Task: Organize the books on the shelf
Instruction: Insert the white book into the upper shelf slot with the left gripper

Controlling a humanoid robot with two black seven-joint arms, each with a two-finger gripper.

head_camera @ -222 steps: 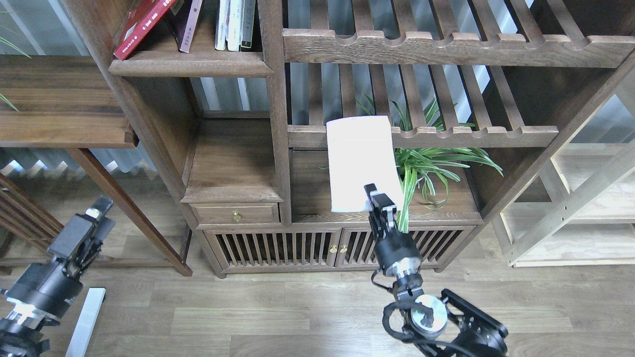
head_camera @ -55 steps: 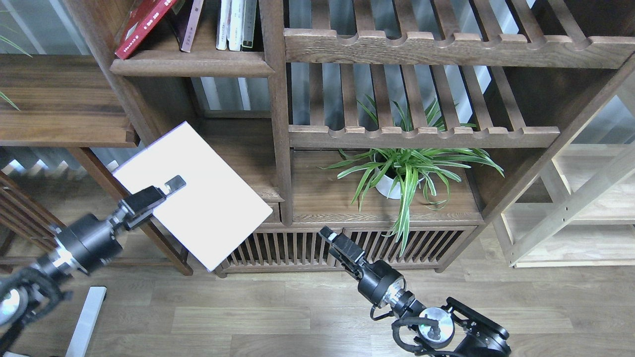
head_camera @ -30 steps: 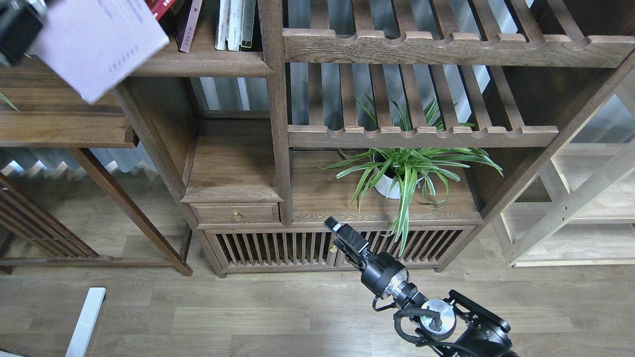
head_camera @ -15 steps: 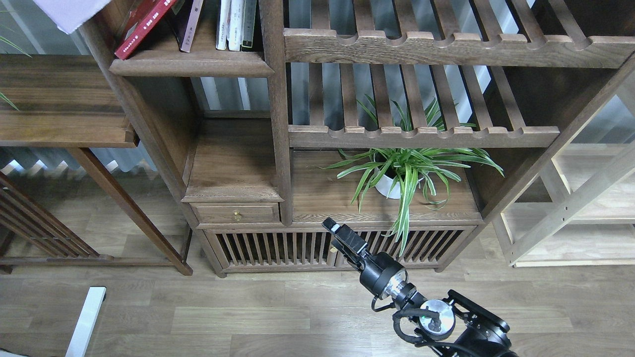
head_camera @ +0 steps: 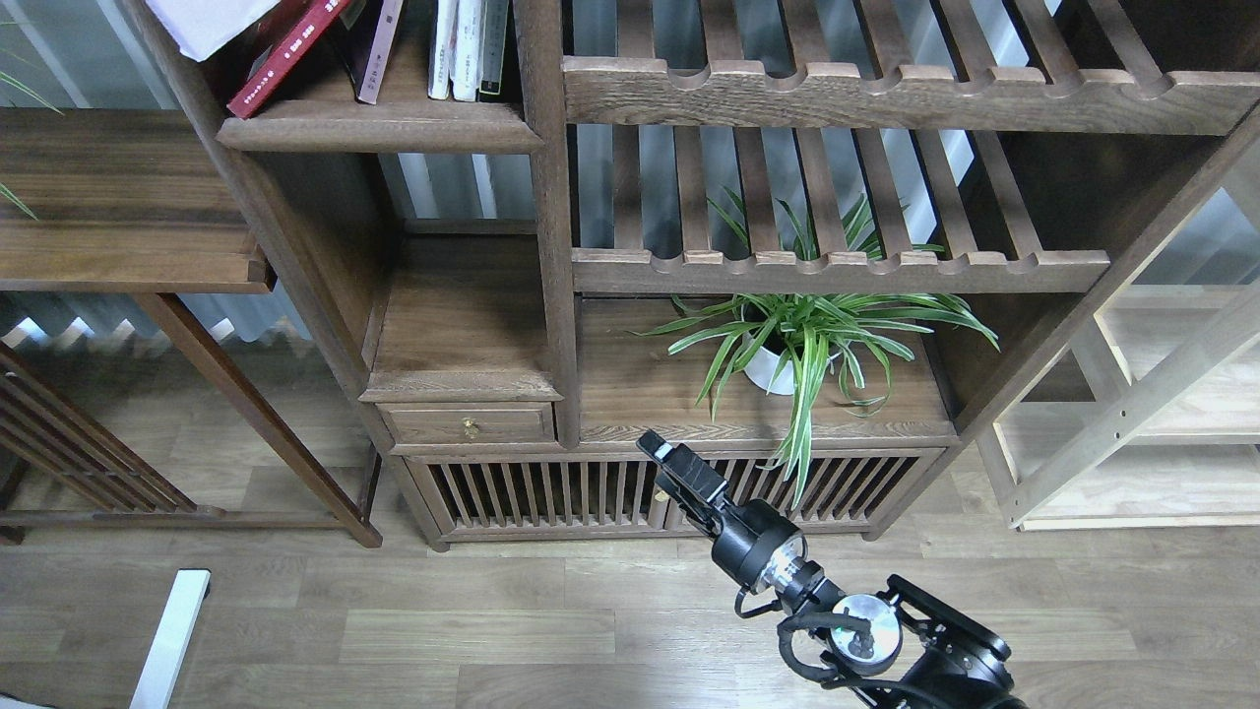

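A potted spider plant (head_camera: pixel 797 340) (white pot) sits under a slatted rack (head_camera: pixel 837 268), above 2 slatted cabinet doors (head_camera: pixel 591 492).

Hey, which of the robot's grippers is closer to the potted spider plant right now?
Right. The right gripper sits just below and left of the potted spider plant, in front of the cabinet. The left gripper is out of view, so its distance cannot be judged.

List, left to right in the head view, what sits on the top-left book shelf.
Leaning red book → maroon book → upright white books → dark-spined book.
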